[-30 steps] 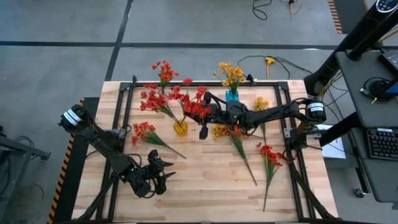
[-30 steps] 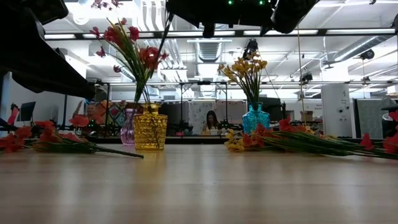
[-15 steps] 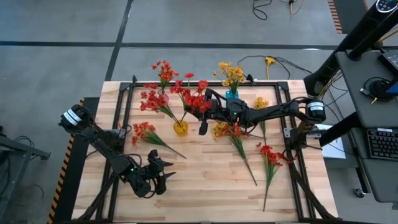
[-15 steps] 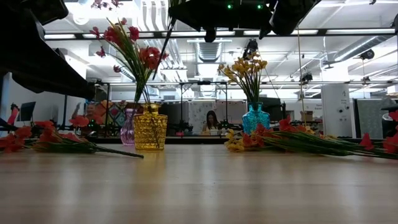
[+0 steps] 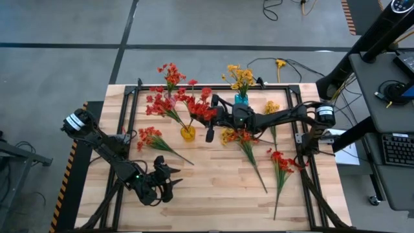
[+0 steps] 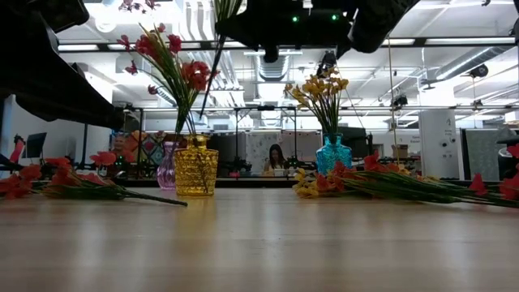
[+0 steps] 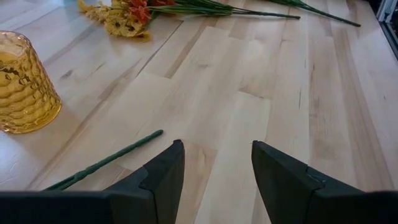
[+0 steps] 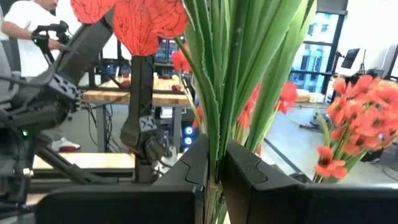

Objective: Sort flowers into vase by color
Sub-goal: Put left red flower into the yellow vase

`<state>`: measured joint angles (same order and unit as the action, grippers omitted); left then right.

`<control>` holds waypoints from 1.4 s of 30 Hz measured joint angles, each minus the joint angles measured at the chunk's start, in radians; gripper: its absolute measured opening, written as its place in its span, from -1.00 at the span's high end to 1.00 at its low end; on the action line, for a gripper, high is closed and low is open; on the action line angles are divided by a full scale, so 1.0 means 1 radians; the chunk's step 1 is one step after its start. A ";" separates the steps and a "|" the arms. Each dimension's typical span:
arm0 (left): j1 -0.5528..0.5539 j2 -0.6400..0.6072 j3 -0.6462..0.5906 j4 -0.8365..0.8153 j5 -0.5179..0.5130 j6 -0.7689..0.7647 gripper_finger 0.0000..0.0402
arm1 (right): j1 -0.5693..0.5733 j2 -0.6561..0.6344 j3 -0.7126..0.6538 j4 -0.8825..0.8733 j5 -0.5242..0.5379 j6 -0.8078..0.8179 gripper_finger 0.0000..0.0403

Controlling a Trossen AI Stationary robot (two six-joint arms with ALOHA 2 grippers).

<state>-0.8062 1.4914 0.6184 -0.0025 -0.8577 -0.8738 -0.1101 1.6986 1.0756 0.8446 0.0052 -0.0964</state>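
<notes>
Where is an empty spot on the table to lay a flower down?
The wood near the table's front edge is bare, between the left gripper and the loose red sprig. It's crowded around the yellow vase and blue vase.

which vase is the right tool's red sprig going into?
The yellow vase. The right tool is shut on a red sprig whose stem reaches down toward it; the blue vase holds only yellow blooms, and the pink vase sits farther back.

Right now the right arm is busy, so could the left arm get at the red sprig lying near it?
Probably yes: the left claw is open and empty, with bare wood between it and the red sprig.
</notes>
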 joint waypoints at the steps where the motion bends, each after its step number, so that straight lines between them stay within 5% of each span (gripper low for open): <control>1: 0.000 0.000 0.000 0.000 0.000 0.000 0.15 | 0.000 0.005 0.000 0.004 0.007 0.000 0.89; 42: 0.000 0.000 0.000 -0.006 0.000 0.000 0.15 | 0.000 0.080 0.000 0.028 0.074 0.026 0.89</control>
<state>-0.8060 1.4914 0.6182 -0.0084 -0.8577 -0.8742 -0.1101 1.7786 1.0756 0.8724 0.0792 -0.0708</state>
